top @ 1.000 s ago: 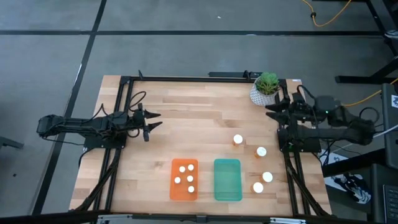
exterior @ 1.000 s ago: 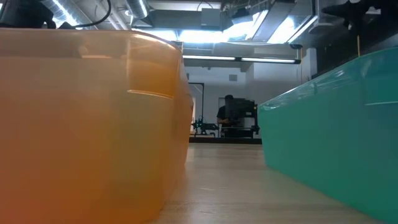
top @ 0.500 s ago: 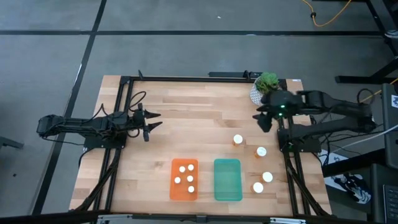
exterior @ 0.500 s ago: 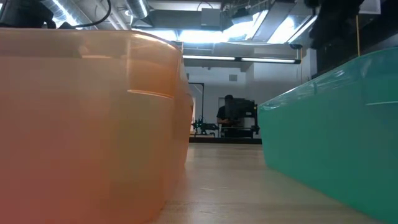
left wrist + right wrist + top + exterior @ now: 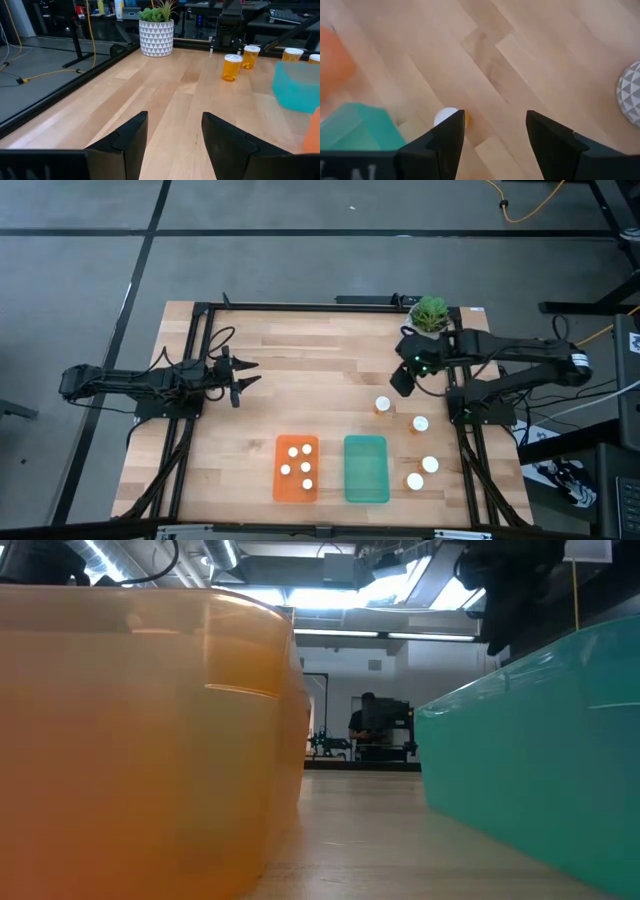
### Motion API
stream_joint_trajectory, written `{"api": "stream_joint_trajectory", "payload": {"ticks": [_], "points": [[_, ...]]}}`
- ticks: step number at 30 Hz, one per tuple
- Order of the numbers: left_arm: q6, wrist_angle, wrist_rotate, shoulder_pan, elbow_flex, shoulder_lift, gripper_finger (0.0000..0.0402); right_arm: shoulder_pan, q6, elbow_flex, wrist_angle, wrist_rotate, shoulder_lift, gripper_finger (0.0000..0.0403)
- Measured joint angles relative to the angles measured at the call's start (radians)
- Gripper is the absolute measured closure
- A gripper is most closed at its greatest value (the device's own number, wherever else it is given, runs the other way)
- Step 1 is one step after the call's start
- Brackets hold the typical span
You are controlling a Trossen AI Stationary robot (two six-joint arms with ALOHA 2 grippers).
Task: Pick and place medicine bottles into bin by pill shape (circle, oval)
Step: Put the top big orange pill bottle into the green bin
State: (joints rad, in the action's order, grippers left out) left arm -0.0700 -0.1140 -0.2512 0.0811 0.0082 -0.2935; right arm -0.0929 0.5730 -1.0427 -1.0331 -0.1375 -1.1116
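Four amber bottles with white caps stand upright on the table's right part: one (image 5: pixel 382 405) nearest the middle, one (image 5: pixel 420 424) beside it, and two (image 5: pixel 430 465) (image 5: pixel 414 481) near the front. Several small white round discs lie in the orange tray (image 5: pixel 296 450). The teal tray (image 5: pixel 366 468) stands beside it. My right gripper (image 5: pixel 399 384) is open and hangs above the table, just far-right of the first amber bottle, whose cap (image 5: pixel 446 116) shows beside one finger in the right wrist view. My left gripper (image 5: pixel 240 378) is open and empty at the table's left side.
A white patterned pot with a green plant (image 5: pixel 428 320) stands at the far right corner, close behind my right arm. Black frame rails run along the table's left (image 5: pixel 190 380) and right (image 5: pixel 462 430) edges. Bare wood lies between the two grippers.
My right gripper has swung out from the table's right edge toward the left and a little nearer, ending above the table next to the amber bottle closest to the middle. Its arm has come into the low view's upper right corner.
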Motion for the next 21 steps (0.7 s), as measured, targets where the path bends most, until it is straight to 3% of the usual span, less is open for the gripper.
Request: {"api": "stream_joint_trajectory", "payload": {"ticks": [12, 21], "points": [[0.0, 0.0, 0.0, 0.0, 0.0, 0.0, 0.0223, 0.009, 0.399, 0.001, 0.018, 0.039, -0.104, 0.019], [0.0, 0.0, 0.0, 0.0, 0.0, 0.0, 0.0223, 0.167, 0.671, 0.001, -0.003, -0.017, -0.131, 0.019]]}}
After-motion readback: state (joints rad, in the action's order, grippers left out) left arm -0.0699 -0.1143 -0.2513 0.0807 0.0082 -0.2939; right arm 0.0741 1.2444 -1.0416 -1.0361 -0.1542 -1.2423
